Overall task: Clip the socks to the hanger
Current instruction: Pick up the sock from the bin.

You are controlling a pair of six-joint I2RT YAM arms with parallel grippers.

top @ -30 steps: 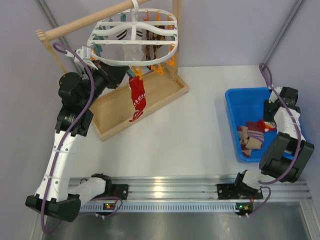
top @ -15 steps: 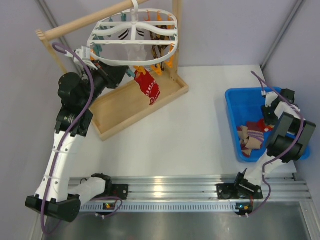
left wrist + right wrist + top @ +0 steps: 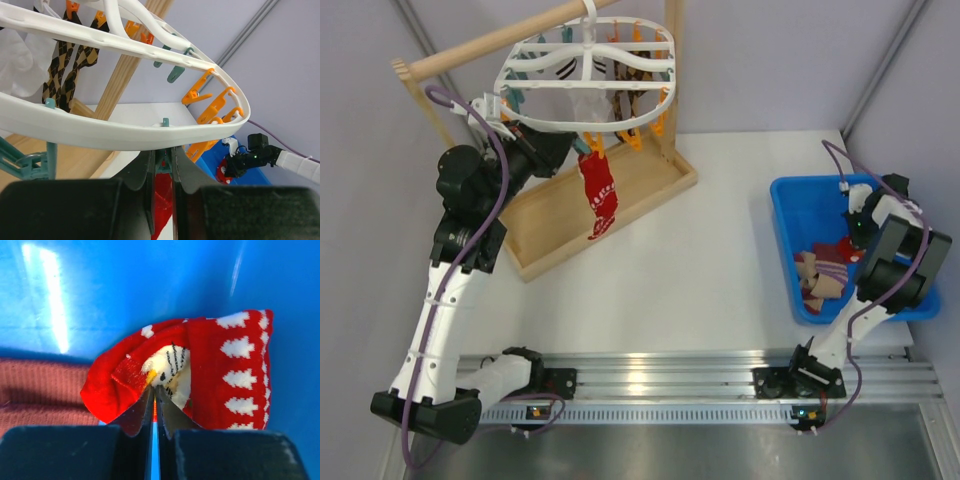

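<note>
With the right claw (image 3: 152, 388) now down in the blue plastic bin (image 3: 795, 200), pinches the next crumpled red knit sock (image 3: 220, 360) at its tips, leaving the clipped dotted red sock (image 3: 600, 195) swung still beside the left claw (image 3: 161, 152), tight on a teal clip (image 3: 165, 162) of the white oval plastic hanger (image 3: 100, 132).

The left arm (image 3: 435, 310) stretched up and forward, left gripper (image 3: 161, 167) pinched nearly closed. The right arm (image 3: 892, 272) folded tightly, right gripper (image 3: 154, 392) pointing down, 2 fingers together.
</note>
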